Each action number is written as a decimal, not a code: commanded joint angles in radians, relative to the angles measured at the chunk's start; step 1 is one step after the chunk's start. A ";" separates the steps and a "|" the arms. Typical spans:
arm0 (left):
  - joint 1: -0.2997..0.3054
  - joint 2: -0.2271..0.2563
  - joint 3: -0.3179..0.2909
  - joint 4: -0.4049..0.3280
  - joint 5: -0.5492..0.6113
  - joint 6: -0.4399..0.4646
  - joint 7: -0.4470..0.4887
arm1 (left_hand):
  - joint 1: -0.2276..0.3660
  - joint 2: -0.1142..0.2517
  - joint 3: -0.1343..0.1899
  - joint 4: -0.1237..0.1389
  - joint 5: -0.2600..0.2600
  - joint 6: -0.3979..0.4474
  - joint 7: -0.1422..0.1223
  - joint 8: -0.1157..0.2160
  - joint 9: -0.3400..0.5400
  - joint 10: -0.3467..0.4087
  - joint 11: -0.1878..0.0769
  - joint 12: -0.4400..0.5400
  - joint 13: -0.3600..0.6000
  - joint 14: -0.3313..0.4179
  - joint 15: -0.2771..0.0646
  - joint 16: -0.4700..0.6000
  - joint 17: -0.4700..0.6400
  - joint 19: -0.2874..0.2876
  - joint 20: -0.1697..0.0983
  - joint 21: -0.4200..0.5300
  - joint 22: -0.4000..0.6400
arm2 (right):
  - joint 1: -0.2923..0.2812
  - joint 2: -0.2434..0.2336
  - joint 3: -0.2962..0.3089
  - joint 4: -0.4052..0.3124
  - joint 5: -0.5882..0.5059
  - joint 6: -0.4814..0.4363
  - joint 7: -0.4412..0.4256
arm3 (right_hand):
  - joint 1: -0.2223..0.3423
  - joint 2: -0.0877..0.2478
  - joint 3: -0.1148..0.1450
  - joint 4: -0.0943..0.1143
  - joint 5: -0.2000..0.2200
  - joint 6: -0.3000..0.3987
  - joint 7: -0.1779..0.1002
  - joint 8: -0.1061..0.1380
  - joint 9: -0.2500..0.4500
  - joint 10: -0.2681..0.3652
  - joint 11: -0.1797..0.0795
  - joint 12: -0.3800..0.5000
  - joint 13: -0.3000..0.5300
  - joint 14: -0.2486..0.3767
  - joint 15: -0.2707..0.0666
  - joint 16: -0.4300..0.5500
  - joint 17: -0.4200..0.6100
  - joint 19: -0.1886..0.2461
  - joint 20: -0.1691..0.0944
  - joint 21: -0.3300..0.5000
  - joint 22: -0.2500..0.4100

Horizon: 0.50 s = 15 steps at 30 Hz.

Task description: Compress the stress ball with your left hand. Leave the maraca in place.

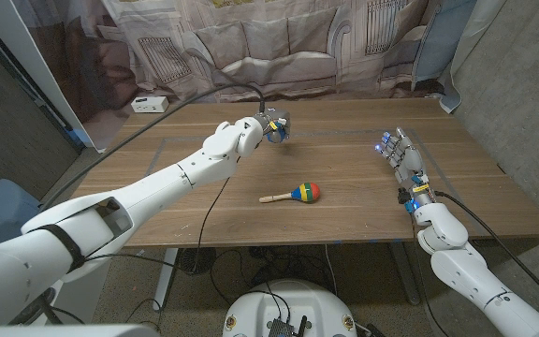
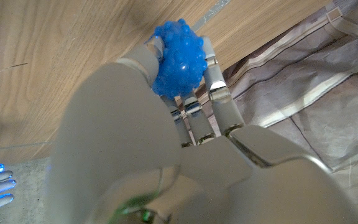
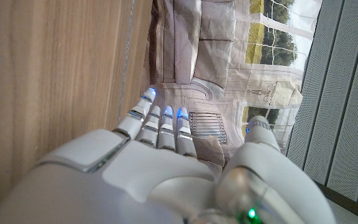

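The left hand (image 1: 271, 125) grips the blue stress ball (image 2: 178, 59); the maraca (image 1: 294, 195) lies crosswise, handle toward the robot's left.

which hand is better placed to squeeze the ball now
Left. The left robot hand already grips the blue ball, fingers wrapped round it. The right robot hand stands open at the table's far right side, away from it.

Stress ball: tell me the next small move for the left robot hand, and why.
Probably open the fingers to release the squeeze. The left robot hand already holds the blue stress ball above the table, and the ball looks squashed out of round. The maraca lies apart on the table, so loosening in place leaves it alone. The right robot hand waits open.
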 commanded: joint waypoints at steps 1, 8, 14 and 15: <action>-0.012 0.005 0.011 -0.001 0.027 -0.003 -0.025 | -0.007 0.048 0.002 0.028 -0.008 -0.017 0.000 -0.012 0.002 -0.015 0.000 -0.011 0.006 0.039 -0.079 -0.008 0.003 -0.032 -0.005 -0.011 -0.001 | -0.003 0.002 0.002 -0.002 0.003 0.003 -0.001 | 0.011 0.000 -0.005 0.002 -0.002 0.005 -0.001 -0.002 0.003 0.010 -0.001 0.000 0.003 0.008 0.000 -0.003 0.004 0.003 0.002 0.003 0.003; -0.023 0.007 0.017 0.000 0.040 -0.013 -0.053 | -0.067 0.033 -0.035 0.045 -0.022 -0.037 0.008 -0.026 0.000 -0.030 -0.001 -0.021 0.010 0.006 -0.066 -0.013 0.007 -0.058 -0.001 -0.019 -0.004 | -0.003 -0.001 0.004 -0.003 0.001 0.005 0.002 | 0.012 0.000 -0.005 0.001 -0.001 0.005 -0.001 -0.002 0.003 0.011 0.000 0.000 0.003 0.008 0.000 -0.003 0.004 0.003 0.002 0.003 0.003; -0.032 0.007 0.022 0.003 0.052 -0.022 -0.073 | -0.089 0.028 -0.056 0.044 -0.031 -0.074 0.006 -0.047 -0.001 -0.062 0.007 -0.037 0.013 -0.027 -0.058 -0.015 0.013 -0.077 0.005 -0.025 -0.006 | -0.003 -0.001 0.005 -0.003 0.003 0.006 0.004 | 0.012 0.001 -0.005 0.001 -0.001 0.006 -0.001 -0.002 0.003 0.011 0.000 0.000 0.003 0.008 0.000 -0.003 0.004 0.003 0.003 0.003 0.003; -0.033 0.007 0.022 0.003 0.054 -0.023 -0.074 | -0.095 0.025 -0.061 0.044 -0.032 -0.078 0.005 -0.050 -0.001 -0.069 0.009 -0.040 0.013 -0.033 -0.054 -0.016 0.014 -0.080 0.006 -0.026 -0.007 | -0.002 -0.003 0.005 0.000 -0.001 0.009 0.005 | 0.013 0.001 -0.005 0.001 -0.001 0.005 -0.001 -0.002 0.003 0.011 0.000 0.000 0.003 0.008 0.000 -0.003 0.004 0.003 0.003 0.003 0.003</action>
